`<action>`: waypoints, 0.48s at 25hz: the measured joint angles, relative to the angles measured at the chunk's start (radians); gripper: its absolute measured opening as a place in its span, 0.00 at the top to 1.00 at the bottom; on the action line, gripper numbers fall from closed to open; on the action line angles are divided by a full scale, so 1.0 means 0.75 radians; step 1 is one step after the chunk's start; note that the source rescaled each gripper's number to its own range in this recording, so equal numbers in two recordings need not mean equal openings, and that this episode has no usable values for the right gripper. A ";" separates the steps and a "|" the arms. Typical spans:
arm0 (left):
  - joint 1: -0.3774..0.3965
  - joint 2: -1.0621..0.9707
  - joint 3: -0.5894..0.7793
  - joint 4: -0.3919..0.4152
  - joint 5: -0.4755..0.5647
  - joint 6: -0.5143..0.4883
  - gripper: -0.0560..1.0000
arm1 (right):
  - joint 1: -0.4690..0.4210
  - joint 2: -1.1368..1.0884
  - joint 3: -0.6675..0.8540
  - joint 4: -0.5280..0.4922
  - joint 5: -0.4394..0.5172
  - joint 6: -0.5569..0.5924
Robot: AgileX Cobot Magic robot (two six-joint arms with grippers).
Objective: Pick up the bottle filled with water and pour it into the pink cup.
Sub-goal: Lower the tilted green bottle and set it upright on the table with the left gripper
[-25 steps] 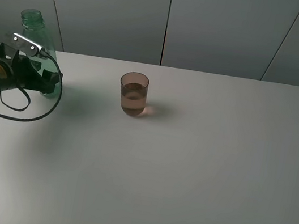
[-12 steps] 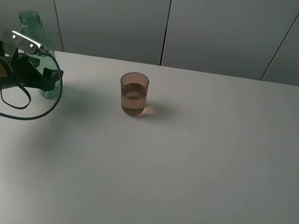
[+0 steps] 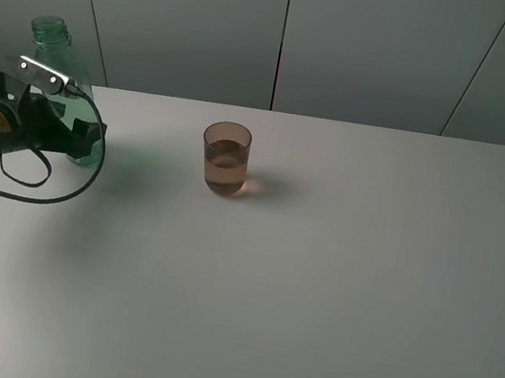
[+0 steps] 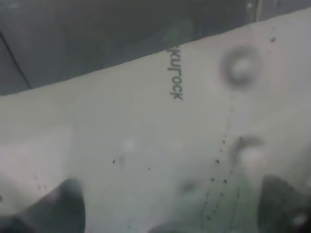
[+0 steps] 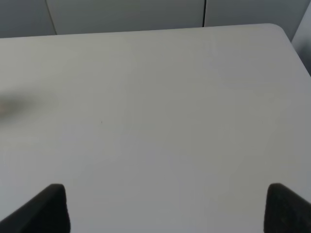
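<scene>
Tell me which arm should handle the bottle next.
Left. The left gripper is already around the bottle at the table's left end; its wrist view is filled by the bottle wall. The right gripper is open over bare table.

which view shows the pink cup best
The exterior high view: the pink cup stands whole and upright on the table, partly filled. The left wrist view shows only a blur through the bottle; the right wrist view misses it.

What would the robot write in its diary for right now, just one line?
left gripper: around bottle, grip unclear | bottle: upright at table's left edge | pink cup: apart, liquid inside | right gripper: open, idle
</scene>
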 joint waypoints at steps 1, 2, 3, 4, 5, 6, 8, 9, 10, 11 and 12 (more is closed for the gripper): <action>0.000 0.000 0.002 -0.002 0.011 -0.003 0.12 | 0.000 0.000 0.000 0.000 0.000 0.000; 0.000 0.000 0.002 -0.002 0.021 -0.003 0.12 | 0.000 0.000 0.000 0.000 0.000 0.000; 0.000 0.000 0.002 -0.002 0.033 -0.005 0.12 | 0.000 0.000 0.000 0.000 0.000 0.000; 0.000 0.000 0.002 -0.002 0.048 -0.005 0.12 | 0.000 0.000 0.000 0.000 0.000 0.000; 0.000 -0.006 0.008 -0.002 0.059 -0.008 0.12 | 0.000 0.000 0.000 0.000 0.000 0.000; 0.000 -0.017 0.018 -0.002 0.069 -0.008 0.12 | 0.000 0.000 0.000 0.000 0.000 0.000; 0.000 -0.057 0.044 -0.002 0.090 -0.008 0.12 | 0.000 0.000 0.000 0.000 0.000 0.000; 0.002 -0.076 0.054 0.001 0.101 -0.008 0.12 | 0.000 0.000 0.000 0.000 0.000 0.000; 0.005 -0.099 0.067 0.001 0.119 -0.008 0.12 | 0.000 0.000 0.000 0.000 0.000 0.000; 0.005 -0.120 0.082 0.001 0.143 -0.008 0.12 | 0.000 0.000 0.000 0.000 0.000 0.000; 0.009 -0.139 0.096 0.003 0.170 -0.008 0.12 | 0.000 0.000 0.000 0.000 0.000 0.000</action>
